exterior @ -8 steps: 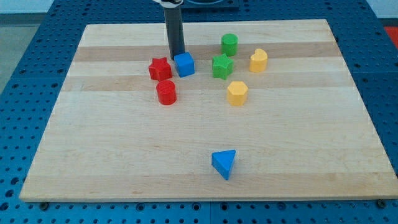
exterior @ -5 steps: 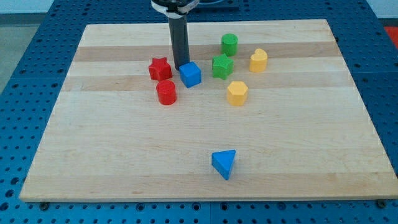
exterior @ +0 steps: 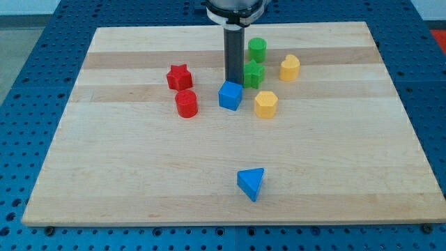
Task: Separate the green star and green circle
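The green star (exterior: 254, 73) lies on the wooden board (exterior: 139, 160) right of centre near the view's top. The green circle (exterior: 257, 49) stands just above it, a small gap apart. My tip (exterior: 233, 83) is at the star's left edge, touching or nearly so, and just above the blue cube (exterior: 230, 95). The rod partly hides the star's left side.
A yellow block (exterior: 290, 67) lies right of the star and another yellow block (exterior: 265, 104) below it. A red star (exterior: 179, 77) and a red cylinder (exterior: 186, 103) lie to the left. A blue triangle (exterior: 251, 183) lies near the view's bottom.
My tip has moved right and slightly down, from beside the red star to the green star's left edge. The blue cube has been pushed right and down with it.
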